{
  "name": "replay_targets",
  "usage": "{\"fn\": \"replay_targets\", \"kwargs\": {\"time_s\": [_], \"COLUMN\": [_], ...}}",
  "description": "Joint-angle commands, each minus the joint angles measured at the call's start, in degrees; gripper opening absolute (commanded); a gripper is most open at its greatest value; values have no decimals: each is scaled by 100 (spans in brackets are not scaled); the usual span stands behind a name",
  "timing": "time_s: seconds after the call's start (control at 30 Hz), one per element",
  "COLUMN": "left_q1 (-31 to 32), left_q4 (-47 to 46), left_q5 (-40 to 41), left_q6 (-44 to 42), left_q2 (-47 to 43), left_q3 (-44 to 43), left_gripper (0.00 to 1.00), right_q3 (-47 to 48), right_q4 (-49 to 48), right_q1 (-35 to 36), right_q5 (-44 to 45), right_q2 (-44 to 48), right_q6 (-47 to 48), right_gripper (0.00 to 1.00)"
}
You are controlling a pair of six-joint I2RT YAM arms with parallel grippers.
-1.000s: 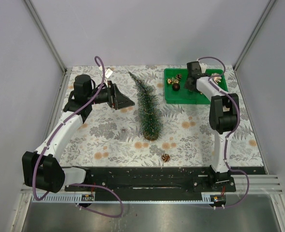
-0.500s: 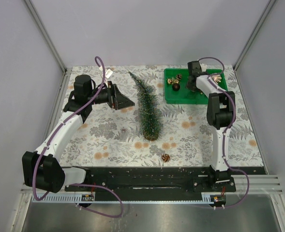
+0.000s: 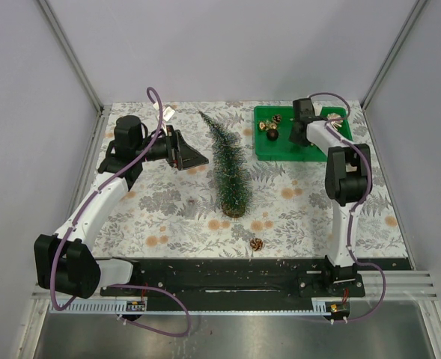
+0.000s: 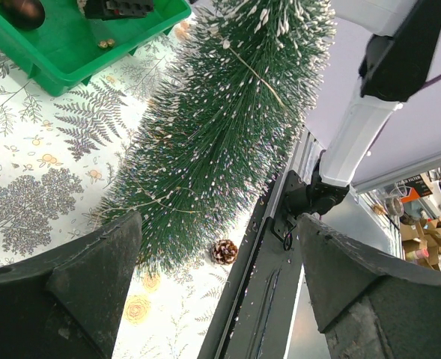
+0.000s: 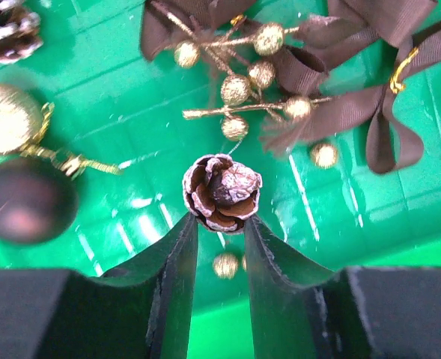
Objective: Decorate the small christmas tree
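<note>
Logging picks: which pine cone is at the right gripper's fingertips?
The pine cone below the gold berry sprig in the green tray, flanked by the right gripper. The corner pine cone and the loose pine cone near the tree lie apart.

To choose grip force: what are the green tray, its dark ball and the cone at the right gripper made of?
Tray: glossy green plastic, judging by moulded grid and reflections. Dark ball: satin brown, probably plastic or glass. Pine cone: apparently real woody scales, whitish-frosted tips.
</note>
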State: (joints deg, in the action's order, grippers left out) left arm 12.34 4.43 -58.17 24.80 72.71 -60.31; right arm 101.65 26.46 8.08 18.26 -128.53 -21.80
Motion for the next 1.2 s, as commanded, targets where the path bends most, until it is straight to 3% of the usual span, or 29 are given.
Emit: {"fn": "replay_targets", "kwargs": {"time_s": [0.0, 0.17, 0.4, 0.63, 0.8, 1.17], "left_q1": [14, 14, 23, 32, 67, 128], "left_q4": [-188, -179, -249, -425, -750, -785], "left_q5": [52, 34, -221, -361, -397, -388], "left_q6": [-115, -98, -115, 51, 298, 306], "left_q2": [-196, -178, -143, -143, -90, -2], "left_q3": [-59, -112, -77, 11, 20, 20], "left_gripper": [88, 88, 94, 93, 84, 77], "right_q3": [-661, -2005, -3887, -4846, -5172, -5208], "right_q4": [-500, -1071, -1977, -2118, -2566, -2487], "right_q1": [1, 27, 45, 133, 185, 519], "right_q5": [-742, -2122, -4732, -6429, -7152, -7539], "right_q2": [1398, 3190, 5327, 6857, 7289, 7009], "right_q6": [-341, -833, -1853, -2319, -2610, -2214], "right_gripper": [23, 23, 20, 21, 23, 23]}}
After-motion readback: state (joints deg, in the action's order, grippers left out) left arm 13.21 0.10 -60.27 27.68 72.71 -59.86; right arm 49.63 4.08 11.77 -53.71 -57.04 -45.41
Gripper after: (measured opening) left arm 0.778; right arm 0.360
